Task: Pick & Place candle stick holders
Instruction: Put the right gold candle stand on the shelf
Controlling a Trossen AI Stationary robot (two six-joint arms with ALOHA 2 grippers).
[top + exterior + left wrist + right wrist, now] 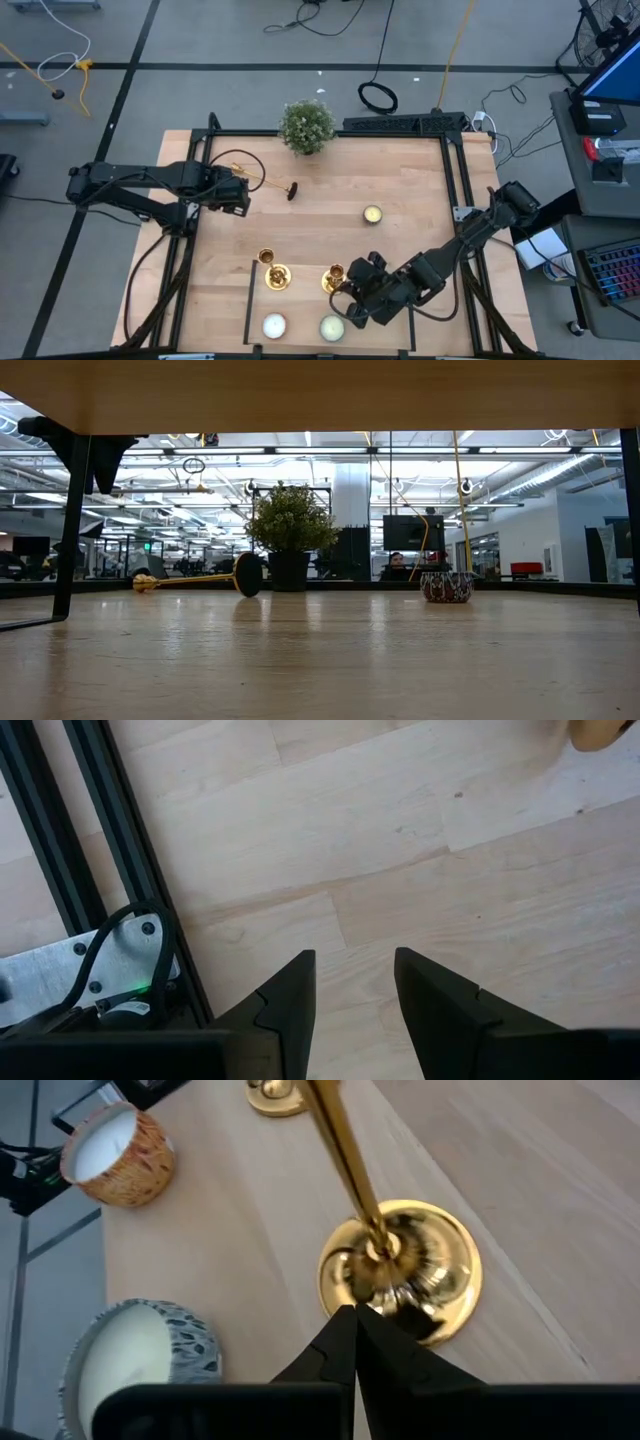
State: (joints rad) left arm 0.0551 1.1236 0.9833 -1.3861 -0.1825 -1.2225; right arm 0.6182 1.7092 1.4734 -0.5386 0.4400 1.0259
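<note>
right gripper (352, 1330): fingers pressed together, empty, beside upright shiny gold candlestick (395, 1260), stem at 12 o'clock
left gripper (355, 990): spread, waiting

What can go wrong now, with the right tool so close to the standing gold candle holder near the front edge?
1. The right tool is shut right at the base of a standing candle stick holder; a small push could tip it.
2. Tipped, it might strike the candle with the spotted wall close beside it.
3. Another candle stick holder lies on its side near the left tool and could roll.
</note>
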